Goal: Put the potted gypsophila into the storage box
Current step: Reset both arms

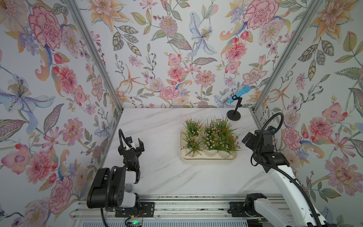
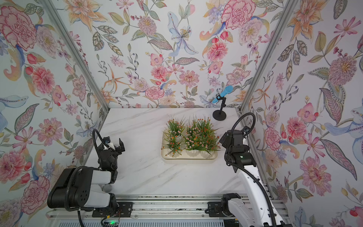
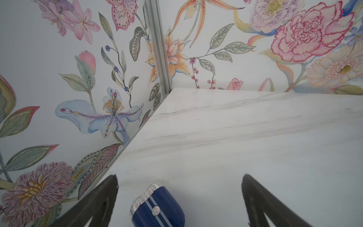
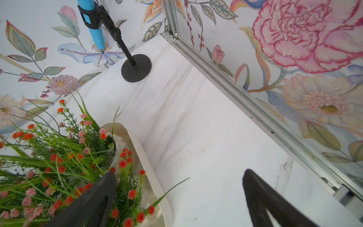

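Note:
The storage box (image 1: 208,157) (image 2: 188,158), a shallow cream tray, lies right of the table's middle in both top views. Several potted gypsophila (image 1: 216,135) (image 2: 198,135) stand inside it, close together, green sprigs with pink and orange blooms over white ribbed pots. My left gripper (image 1: 135,142) (image 2: 115,144) (image 3: 179,176) is open over bare table, well left of the box. My right gripper (image 1: 249,137) (image 2: 225,137) (image 4: 179,173) is open just off the box's right end. In the right wrist view one finger overlaps the red-bloomed gypsophila (image 4: 59,167) beside the box's rim (image 4: 145,157), and nothing lies between the fingers.
A blue microphone (image 1: 238,94) on a black round-based stand (image 1: 233,115) (image 4: 136,67) stands at the back right corner. Flowered walls close in the marble table on three sides. A blue, silver-rimmed cylinder (image 3: 157,206) shows between my left fingers' bases, untouched by them.

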Available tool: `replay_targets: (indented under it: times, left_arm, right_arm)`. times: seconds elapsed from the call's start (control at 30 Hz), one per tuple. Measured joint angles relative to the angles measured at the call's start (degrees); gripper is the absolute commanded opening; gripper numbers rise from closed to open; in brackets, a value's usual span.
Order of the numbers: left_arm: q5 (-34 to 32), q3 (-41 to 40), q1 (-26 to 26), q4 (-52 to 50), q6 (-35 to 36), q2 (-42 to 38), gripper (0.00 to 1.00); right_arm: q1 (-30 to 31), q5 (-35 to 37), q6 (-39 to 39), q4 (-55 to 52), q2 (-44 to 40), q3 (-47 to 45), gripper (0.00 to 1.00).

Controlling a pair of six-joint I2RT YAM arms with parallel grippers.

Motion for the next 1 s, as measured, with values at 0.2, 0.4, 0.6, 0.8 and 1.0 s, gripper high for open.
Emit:
replay_targets:
  times: [0.2, 0.4, 0.6, 0.8, 1.0]
  left_arm:
    - [4.98, -1.07, -0.02, 7.39, 1.99, 5.57, 1.00]
    - [6.27, -0.35, -0.66, 6.49, 3.41, 6.32, 1.00]
    - [6.27, -0.09, -0.72, 6.73, 4.00, 6.32, 1.00]
    - [5.92, -0.09, -0.83, 6.84, 4.04, 6.32, 1.00]
    - [5.68, -0.09, -1.70, 6.84, 4.46, 6.32, 1.00]
  right_arm:
    - [0.09, 1.31, 2.05, -0.04, -0.31, 0.00, 1.00]
    - [1.16, 3.63, 3.02, -0.15, 0.20, -0.02, 1.00]
    - [2.47, 8.22, -1.01, 2.01, 2.05, -0.85, 1.00]
    - [3.48, 12.79, -9.64, 12.44, 3.67, -7.67, 1.00]
    - [2.56, 11.10, -17.73, 30.95, 10.03, -20.17, 1.00]
